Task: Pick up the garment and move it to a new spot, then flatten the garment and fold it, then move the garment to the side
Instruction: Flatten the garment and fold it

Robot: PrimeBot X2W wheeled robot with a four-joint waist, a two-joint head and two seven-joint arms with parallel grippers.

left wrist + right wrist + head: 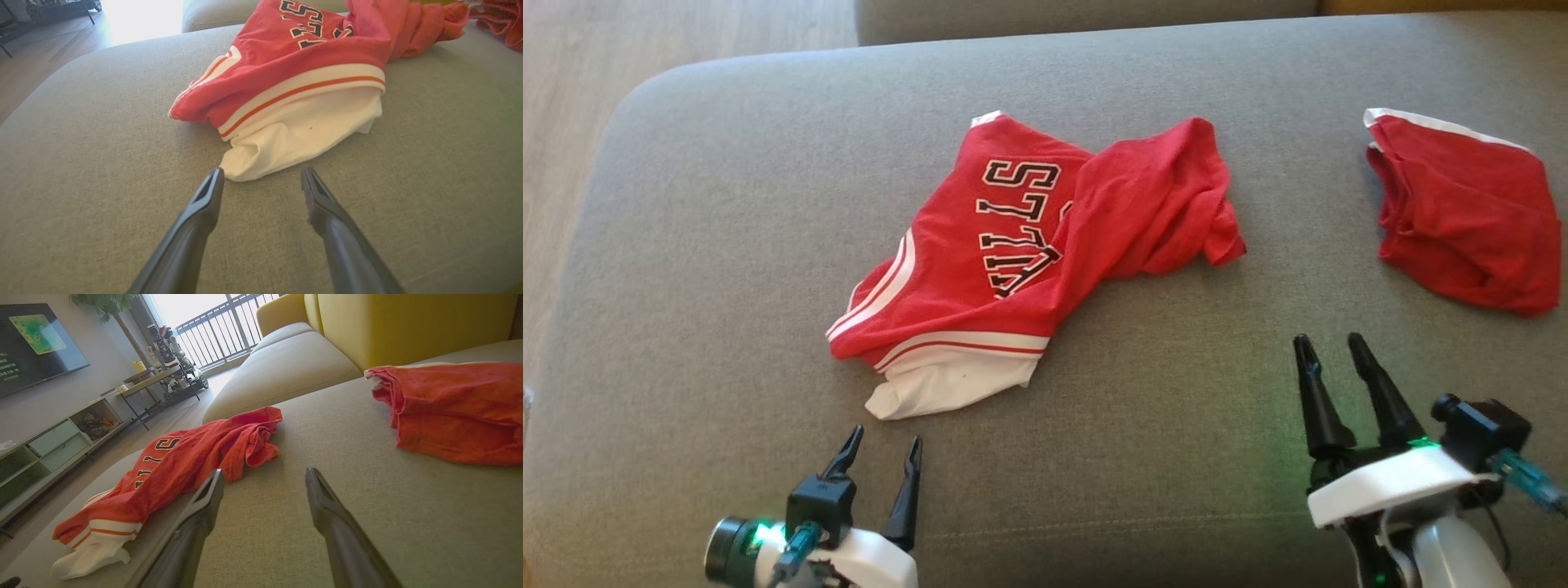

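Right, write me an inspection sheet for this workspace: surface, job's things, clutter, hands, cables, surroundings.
Surface: grey sofa cushion, flat woven fabric.
Job's things: red jersey, crumpled mid-cushion, lettering partly covered by a fold, white hem towards the left hand.
Clutter: second red garment, roughly folded, at the right edge, apart from the jersey.
Hands: left hand open, close to the white hem, holding nothing; right hand open, holding nothing.
Cables: teal lead at the right wrist, away from the cloth.
Surroundings: wooden floor, television, yellow sofa back.

"LLS" legible on red garment
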